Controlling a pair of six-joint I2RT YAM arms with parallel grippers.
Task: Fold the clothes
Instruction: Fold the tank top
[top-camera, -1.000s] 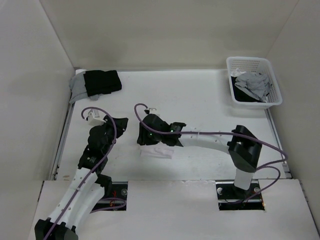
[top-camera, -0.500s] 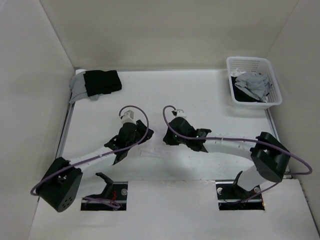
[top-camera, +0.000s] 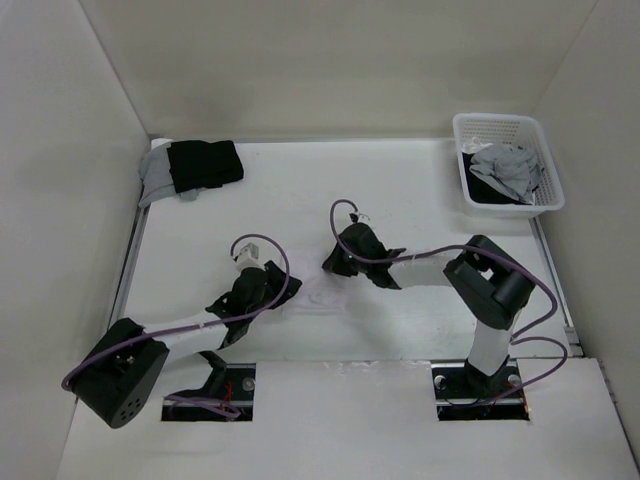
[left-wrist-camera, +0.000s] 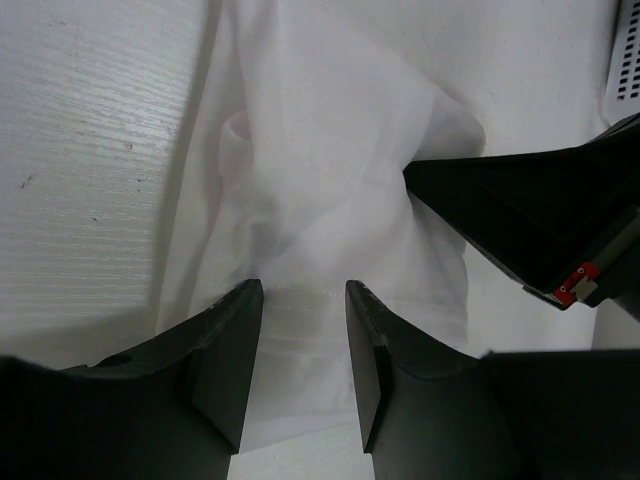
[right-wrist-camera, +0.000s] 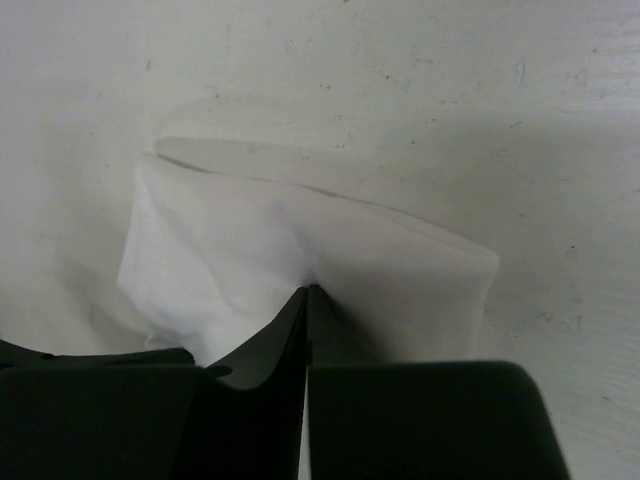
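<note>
Grasp step: right gripper (right-wrist-camera: 307, 293) pinches shut on thin white soft-fabric garment (right-wrist-camera: 300, 235); left gripper (left-wrist-camera: 300, 300) half-open astride its edge, gripping nothing. Next, probably: close left, lift evenly.

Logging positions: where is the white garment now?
Top view: the garment lies on the table, near centre, between the grippers. The right gripper pinches it; the left gripper's jaws stand open over its hem.

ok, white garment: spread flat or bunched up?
Mostly flat: white garment is lightly wrinkled, its edge pinched in the shut right gripper.
</note>
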